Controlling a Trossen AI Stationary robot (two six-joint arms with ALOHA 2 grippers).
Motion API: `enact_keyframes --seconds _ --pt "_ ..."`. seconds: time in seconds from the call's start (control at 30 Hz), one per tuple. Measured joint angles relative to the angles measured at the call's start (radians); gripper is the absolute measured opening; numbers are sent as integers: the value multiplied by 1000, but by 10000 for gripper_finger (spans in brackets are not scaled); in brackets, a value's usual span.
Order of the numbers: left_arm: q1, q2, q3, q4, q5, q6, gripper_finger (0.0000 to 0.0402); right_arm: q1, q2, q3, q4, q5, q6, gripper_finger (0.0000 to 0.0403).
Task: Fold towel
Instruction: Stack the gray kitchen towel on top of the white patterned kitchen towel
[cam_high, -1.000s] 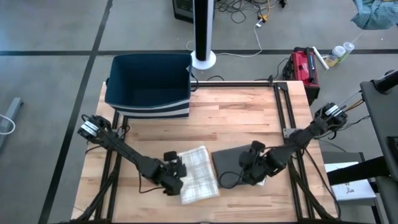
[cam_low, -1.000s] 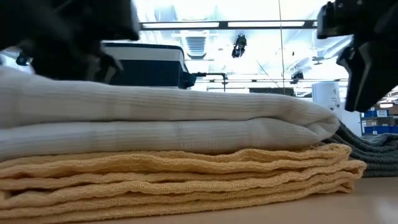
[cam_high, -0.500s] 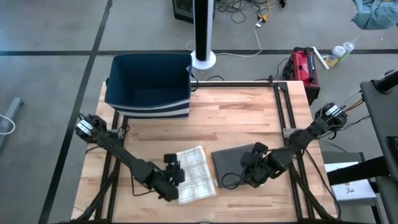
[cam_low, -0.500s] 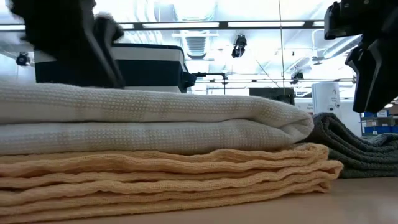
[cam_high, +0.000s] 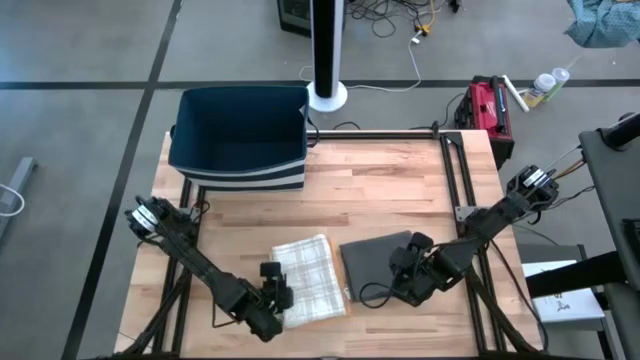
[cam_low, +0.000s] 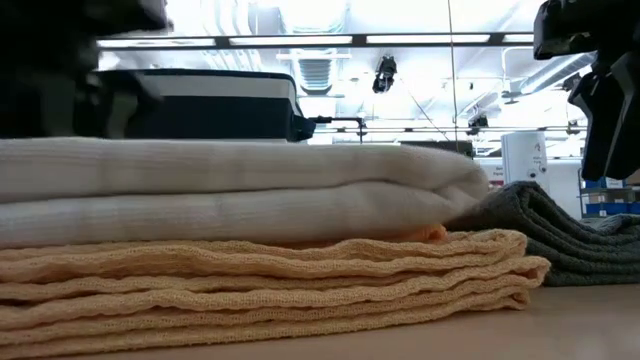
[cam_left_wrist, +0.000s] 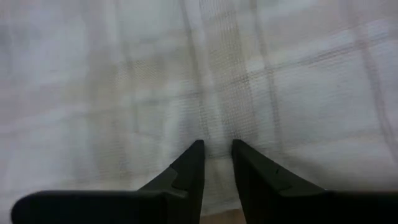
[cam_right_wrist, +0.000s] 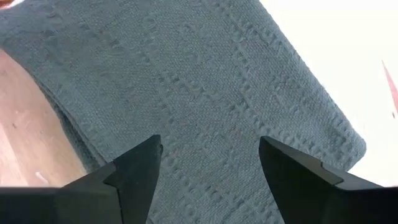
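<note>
Jaws of the left gripper (cam_left_wrist: 216, 152) are pinched on the folded white plaid towel (cam_high: 312, 279); the right gripper (cam_right_wrist: 210, 158) is spread above the grey towel (cam_high: 378, 257) beside it. Folding seems nearly done.

Checked white towel (cam_high: 312, 278): soft woven cloth, waffle texture. Grey towel (cam_right_wrist: 205, 87) beside it: coarser matt knit. Table (cam_high: 380, 190): pale wood planks, smooth. Bin (cam_high: 240, 135): dark fabric.

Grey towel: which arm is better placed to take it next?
Probably the right. Its hand hangs open directly over the grey towel, while the left hand sits narrowed at the white checked towel.
</note>
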Motion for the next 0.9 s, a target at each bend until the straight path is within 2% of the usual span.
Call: enact_keyframes --seconds 0.17,0.27,0.37,0.47,0.53,0.67,0.9 --pt "8 31 -12 24 51 -24 76 0 0 0 0 0 -17 273" --pt "8 21 6 9 60 -14 76 -1 0 0 -9 0 26 281" --pt "7 -10 53 -11 59 35 76 -1 -1 0 -91 0 90 289" --pt "16 -46 116 -10 8 87 76 -1 -14 -3 -209 2 190 296" --pt "34 -51 167 -10 -22 118 76 0 -47 -12 -246 0 238 300" --pt "83 -34 260 18 -23 230 76 9 -156 -68 -213 -7 310 302" --pt "205 52 361 99 40 490 76 22 -361 -291 -67 0 492 295"
